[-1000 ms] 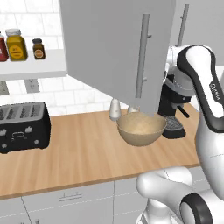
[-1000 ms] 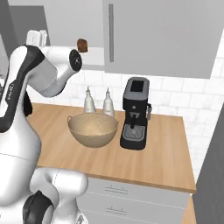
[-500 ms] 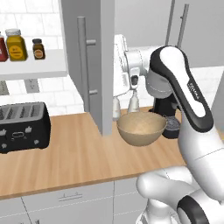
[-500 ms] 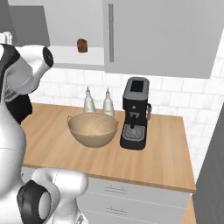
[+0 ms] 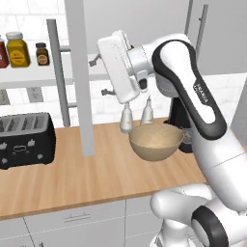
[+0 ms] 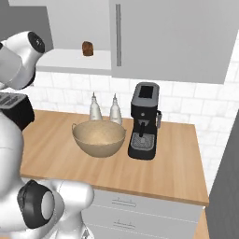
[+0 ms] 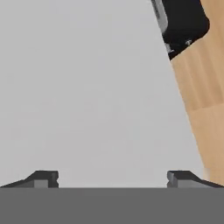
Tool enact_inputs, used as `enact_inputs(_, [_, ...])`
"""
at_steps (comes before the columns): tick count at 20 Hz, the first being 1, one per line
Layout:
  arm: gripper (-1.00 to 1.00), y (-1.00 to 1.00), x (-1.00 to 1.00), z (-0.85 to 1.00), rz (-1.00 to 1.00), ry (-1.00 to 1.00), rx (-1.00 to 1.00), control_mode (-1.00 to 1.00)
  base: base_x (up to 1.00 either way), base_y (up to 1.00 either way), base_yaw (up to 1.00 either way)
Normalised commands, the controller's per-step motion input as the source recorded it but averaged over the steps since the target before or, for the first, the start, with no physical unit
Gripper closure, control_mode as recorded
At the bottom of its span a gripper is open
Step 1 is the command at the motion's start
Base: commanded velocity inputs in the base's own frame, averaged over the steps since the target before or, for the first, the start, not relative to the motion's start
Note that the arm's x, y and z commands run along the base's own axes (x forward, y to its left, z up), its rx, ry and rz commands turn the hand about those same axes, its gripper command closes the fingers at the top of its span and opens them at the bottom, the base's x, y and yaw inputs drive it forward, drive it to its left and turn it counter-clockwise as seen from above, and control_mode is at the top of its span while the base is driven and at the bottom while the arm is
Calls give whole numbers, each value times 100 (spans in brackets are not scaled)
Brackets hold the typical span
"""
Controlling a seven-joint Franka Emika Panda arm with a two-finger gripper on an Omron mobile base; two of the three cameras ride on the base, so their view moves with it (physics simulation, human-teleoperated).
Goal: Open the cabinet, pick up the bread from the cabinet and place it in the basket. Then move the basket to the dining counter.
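1. left cabinet (image 5: 77, 72) door swung wide, seen edge-on from the left base camera; right door closed, per the right base view.
2. claw (image 7: 113, 177) released, tips spread wide with nothing between them, facing a flat grey door panel close in front; in the left base view the white hand sits up beside the door edge.
3. bread (image 6: 87, 48) resting on the white inner shelf, near the closed door's bar handle, well above the basket (image 6: 99, 138).
4. basket standing on the wood desk (image 6: 177, 163), just in front of two white shakers (image 6: 105, 108) and beside the coffee machine (image 6: 144, 121).
5. step in hand, judged: door opening about done, reach for the bread next.
6. to do it well: back off from the panel, turn the hand toward the shelf opening, come in level above the shelf, straddle the bun with tips wide, close gently.
7. edges to mind: open door edge on the left, closed door's edge and handle just right of the bread, shelf lip below.
8. open room: free air between shelf and basket for a straight drop; toaster (image 5: 24, 140) well off to the left, desk bare in front of the basket.
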Motion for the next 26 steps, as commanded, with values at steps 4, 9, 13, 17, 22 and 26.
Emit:
enact_inputs(4, [-100, -100, 0, -16, 0, -30, -20, -100, 0, 0, 0])
enact_inputs(9, [-100, -100, -6, 0, 10, -32, -15, -100, 0, 0, 0])
enact_inputs(13, [-100, -100, -44, 9, 27, -28, -21, -100, 0, 0, 0])
enact_inputs(17, [-100, -100, -40, 17, 28, -22, -29, -100, 0, 0, 0])
enact_inputs(22, [-100, -92, -25, 2, 21, -44, -32, -100, 0, 0, 0])
enact_inputs(26, [-100, -96, 2, 17, 3, -34, -17, -100, 0, 0, 0])
